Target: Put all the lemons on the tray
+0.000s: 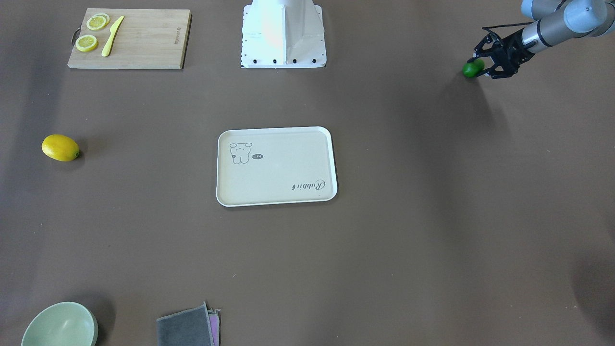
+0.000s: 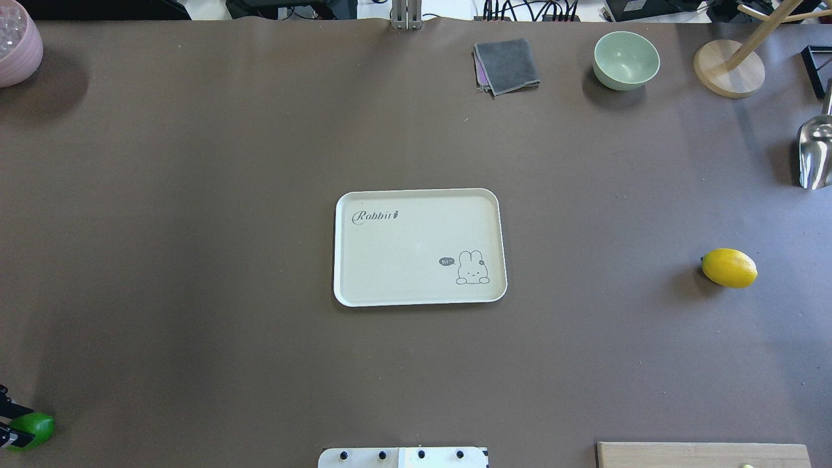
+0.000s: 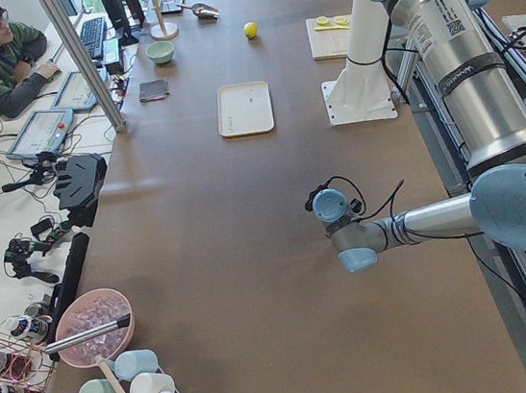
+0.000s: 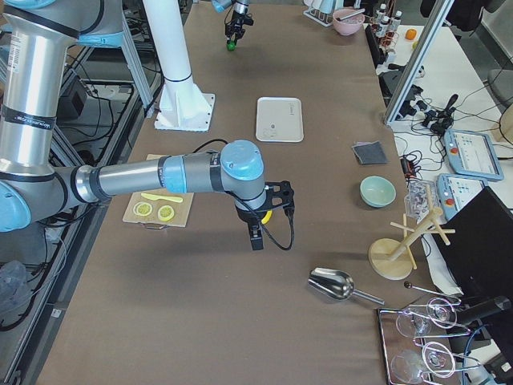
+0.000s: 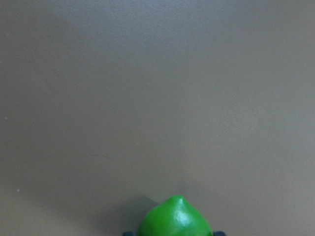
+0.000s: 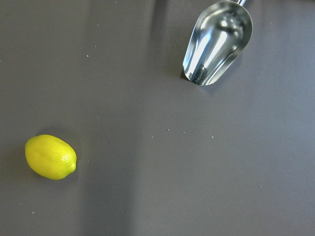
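Note:
The glossy green lemon is between the fingers of my left gripper, which is closing on it at the table's near left corner. The left wrist view shows the green lemon at the bottom edge. The yellow lemon lies alone on the table's right side. It also shows in the right wrist view. My right gripper hangs above that area; it is open. The cream tray sits mid-table with nothing on it.
A wooden cutting board holds lemon slices and a yellow knife. A green bowl, a grey cloth, a metal scoop, a wooden stand and a pink bowl stand along the far edge.

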`<state>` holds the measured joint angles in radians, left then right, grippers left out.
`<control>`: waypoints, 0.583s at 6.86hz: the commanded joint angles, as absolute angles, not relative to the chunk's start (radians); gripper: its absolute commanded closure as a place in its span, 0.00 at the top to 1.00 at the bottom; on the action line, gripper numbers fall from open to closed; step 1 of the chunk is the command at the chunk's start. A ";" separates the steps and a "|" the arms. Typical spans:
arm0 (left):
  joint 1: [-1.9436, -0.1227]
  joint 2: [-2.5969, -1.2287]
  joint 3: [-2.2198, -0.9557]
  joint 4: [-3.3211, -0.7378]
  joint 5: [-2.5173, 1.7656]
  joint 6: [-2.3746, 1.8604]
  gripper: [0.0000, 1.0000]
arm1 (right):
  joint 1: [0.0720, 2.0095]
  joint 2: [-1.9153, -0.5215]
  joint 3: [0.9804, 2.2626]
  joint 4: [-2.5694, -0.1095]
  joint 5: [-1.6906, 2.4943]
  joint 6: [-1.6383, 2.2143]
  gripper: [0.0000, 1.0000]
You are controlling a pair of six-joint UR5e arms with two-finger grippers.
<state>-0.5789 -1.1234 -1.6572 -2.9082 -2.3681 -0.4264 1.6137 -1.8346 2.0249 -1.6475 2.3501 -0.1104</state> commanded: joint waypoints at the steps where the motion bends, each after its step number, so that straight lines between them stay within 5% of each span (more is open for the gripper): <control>1: -0.578 -1.123 -1.654 -2.933 -2.353 -0.425 0.10 | 1.614 -1.835 2.025 -1.647 2.350 -0.109 1.00; 2: -0.580 -1.118 -1.649 -2.994 -2.349 -0.429 0.00 | 1.614 -1.835 2.025 -1.647 2.350 -0.106 1.00; 4: -0.587 -1.150 -1.658 -3.133 -2.327 -0.614 0.00 | 1.614 -1.833 2.026 -1.647 2.350 -0.104 1.00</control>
<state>-0.5843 -1.1281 -1.6529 -3.0581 -2.3346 -0.5005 1.6138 -1.8343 2.0257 -1.6475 2.3501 -0.1058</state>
